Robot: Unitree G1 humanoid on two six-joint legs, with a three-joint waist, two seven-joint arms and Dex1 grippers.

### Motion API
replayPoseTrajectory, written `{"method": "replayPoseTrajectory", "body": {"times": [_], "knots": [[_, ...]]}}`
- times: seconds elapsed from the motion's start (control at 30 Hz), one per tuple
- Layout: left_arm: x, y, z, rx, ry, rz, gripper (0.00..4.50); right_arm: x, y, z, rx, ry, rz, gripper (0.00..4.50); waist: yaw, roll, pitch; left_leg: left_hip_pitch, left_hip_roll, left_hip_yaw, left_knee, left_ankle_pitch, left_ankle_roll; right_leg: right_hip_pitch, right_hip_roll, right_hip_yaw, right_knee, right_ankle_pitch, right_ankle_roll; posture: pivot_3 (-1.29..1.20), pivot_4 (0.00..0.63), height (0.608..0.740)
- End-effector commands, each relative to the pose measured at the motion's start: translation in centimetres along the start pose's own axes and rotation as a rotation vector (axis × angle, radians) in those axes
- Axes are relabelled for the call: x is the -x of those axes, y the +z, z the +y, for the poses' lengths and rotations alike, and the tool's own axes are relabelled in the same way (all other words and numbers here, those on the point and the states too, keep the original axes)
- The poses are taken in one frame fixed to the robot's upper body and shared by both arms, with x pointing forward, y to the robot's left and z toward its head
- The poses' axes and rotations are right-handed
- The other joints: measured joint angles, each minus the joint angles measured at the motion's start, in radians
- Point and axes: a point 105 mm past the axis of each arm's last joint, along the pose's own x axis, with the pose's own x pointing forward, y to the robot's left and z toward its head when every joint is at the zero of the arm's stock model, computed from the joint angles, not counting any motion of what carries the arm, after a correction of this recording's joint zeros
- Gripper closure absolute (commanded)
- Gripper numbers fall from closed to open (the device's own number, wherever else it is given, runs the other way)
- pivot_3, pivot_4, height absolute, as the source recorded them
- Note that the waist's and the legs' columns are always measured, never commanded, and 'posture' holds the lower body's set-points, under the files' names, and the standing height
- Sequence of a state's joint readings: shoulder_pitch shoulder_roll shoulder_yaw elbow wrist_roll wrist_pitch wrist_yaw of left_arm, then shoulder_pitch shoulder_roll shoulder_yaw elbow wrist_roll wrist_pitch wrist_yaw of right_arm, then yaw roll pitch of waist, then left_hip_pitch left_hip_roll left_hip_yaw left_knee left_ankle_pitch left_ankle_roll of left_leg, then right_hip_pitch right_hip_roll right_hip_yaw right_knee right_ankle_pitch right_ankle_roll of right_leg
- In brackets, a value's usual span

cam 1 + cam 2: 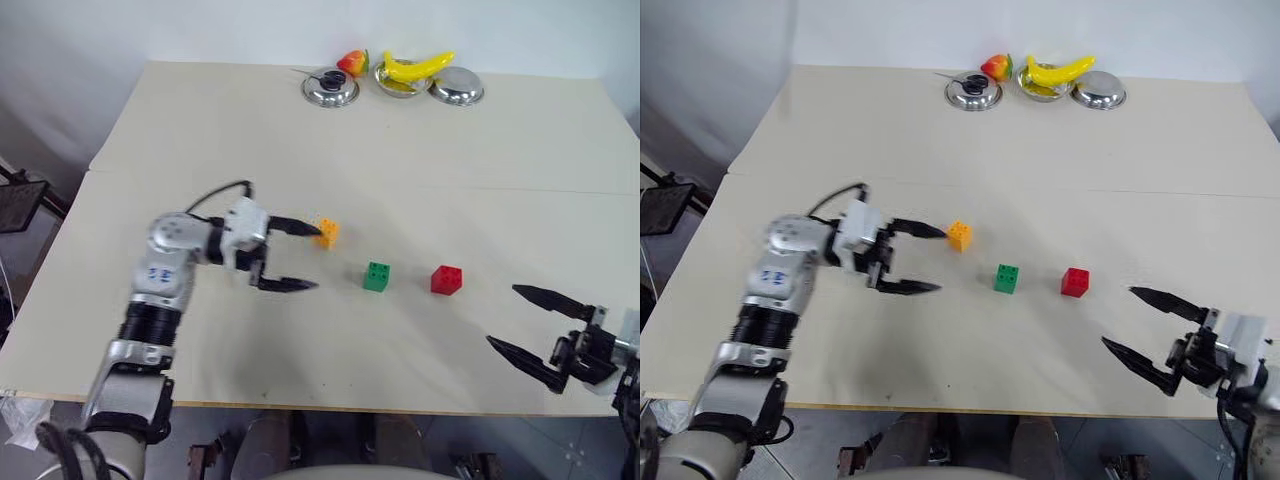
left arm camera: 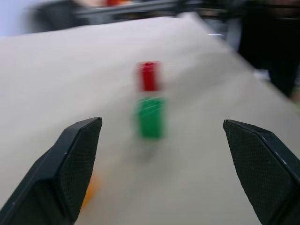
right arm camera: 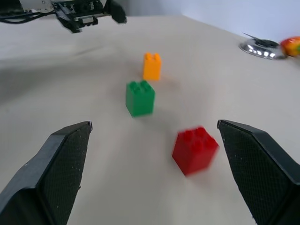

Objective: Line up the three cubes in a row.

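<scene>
Three cubes lie in a loose row on the beige table: an orange cube, a green cube and a red cube. The orange one sits slightly farther back than the other two. My left gripper is open and empty, pointing level toward the cubes. Its far fingertip is right beside the orange cube. My right gripper is open and empty near the front right edge, to the right of the red cube. The right wrist view has the red cube nearest, then the green and the orange.
Three steel bowls stand at the table's far edge, with a yellow banana and a red-orange fruit among them. A seam crosses the tabletop. Both arms reach in over the front edge.
</scene>
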State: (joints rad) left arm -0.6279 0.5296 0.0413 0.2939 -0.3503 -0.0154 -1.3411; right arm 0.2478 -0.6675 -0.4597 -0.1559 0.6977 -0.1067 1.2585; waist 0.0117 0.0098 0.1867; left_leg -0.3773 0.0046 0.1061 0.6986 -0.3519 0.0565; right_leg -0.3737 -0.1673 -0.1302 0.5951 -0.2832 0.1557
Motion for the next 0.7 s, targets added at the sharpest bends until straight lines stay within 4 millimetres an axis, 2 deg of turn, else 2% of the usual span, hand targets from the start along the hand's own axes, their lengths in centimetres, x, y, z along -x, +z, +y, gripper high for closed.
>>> {"method": "replayPoseTrajectory", "body": {"times": [0.03, 0.1, 0.27, 0.33, 0.37, 0.43, 0.53, 0.7], "knots": [[4.9, -0.9, 0.4, 0.053, 0.22, 0.011, 0.12, -1.4, 1.3, -0.2, 0.014, 0.009, -0.079, 0.0, -0.001, 0.0, 0.0, 0.0, 0.0, 0.0, 0.0, 0.0, 0.0, 0.0, 0.0, 0.0, 0.0, 0.0, 0.0, 0.0, 0.15, 0.74], [7.6, -2.2, -0.7, 0.103, 0.318, 0.057, 0.12, -2.1, 1.6, -0.1, 0.029, 0.026, -0.102, 0.0, -0.01, 0.002, -0.001, 0.001, -0.001, 0.0, -0.001, 0.0, 0.0, 0.0, 0.0, 0.0, 0.0, 0.0, 0.0, 0.0, 0.15, 0.74], [13.7, -5.5, -4.9, 0.24, 0.561, 0.162, 0.12, -3.3, 2.4, 0.4, 0.05, 0.015, -0.161, 0.0, -0.011, 0.0, 0.0, 0.001, -0.001, 0.0, -0.003, -0.001, -0.001, 0.0, 0.0, 0.0, -0.001, 0.0, -0.001, 0.0, 0.15, 0.74], [15.3, -6.6, -6.5, 0.292, 0.635, 0.186, 0.12, -3.5, 2.3, 0.4, 0.056, 0.008, -0.161, 0.0, -0.009, 0.0, 0.0, 0.001, -0.001, -0.001, -0.003, -0.001, -0.001, 0.0, -0.001, 0.0, -0.001, 0.0, -0.001, 0.0, 0.15, 0.74], [15.5, -6.8, -7.2, 0.308, 0.649, 0.188, 0.12, -3.5, 2.3, 0.4, 0.059, 0.008, -0.157, 0.0, -0.008, 0.0, 0.0, 0.001, -0.001, -0.001, -0.003, -0.001, -0.001, 0.0, -0.001, 0.0, -0.001, 0.0, -0.001, 0.0, 0.15, 0.74], [14.8, -6.7, -7.9, 0.318, 0.642, 0.187, 0.12, -3.3, 2.1, 0.4, 0.055, 0.01, -0.144, 0.0, -0.006, 0.0, 0.0, 0.001, -0.001, -0.001, -0.003, -0.001, -0.001, 0.0, -0.002, 0.0, -0.001, 0.0, -0.001, 0.0, 0.15, 0.74], [12.9, -6.2, -7.6, 0.29, 0.602, 0.166, 0.12, -2.7, 2.0, 0.0, 0.067, -0.003, -0.118, 0.0, 0.002, 0.0, 0.0, 0.001, -0.002, -0.001, -0.003, -0.001, -0.001, -0.001, -0.004, 0.0, 0.0, 0.0, -0.001, 0.0, 0.15, 0.74], [7.0, -4.4, -5.0, 0.236, 0.51, 0.094, 0.12, -1.1, 1.8, -1.1, 0.1, -0.042, -0.058, 0.0, 0.015, 0.0, 0.0, 0.001, -0.003, 0.0, -0.003, -0.001, -0.001, 0.0, -0.004, 0.001, 0.0, 0.0, -0.001, 0.0, 0.15, 0.74]]}}
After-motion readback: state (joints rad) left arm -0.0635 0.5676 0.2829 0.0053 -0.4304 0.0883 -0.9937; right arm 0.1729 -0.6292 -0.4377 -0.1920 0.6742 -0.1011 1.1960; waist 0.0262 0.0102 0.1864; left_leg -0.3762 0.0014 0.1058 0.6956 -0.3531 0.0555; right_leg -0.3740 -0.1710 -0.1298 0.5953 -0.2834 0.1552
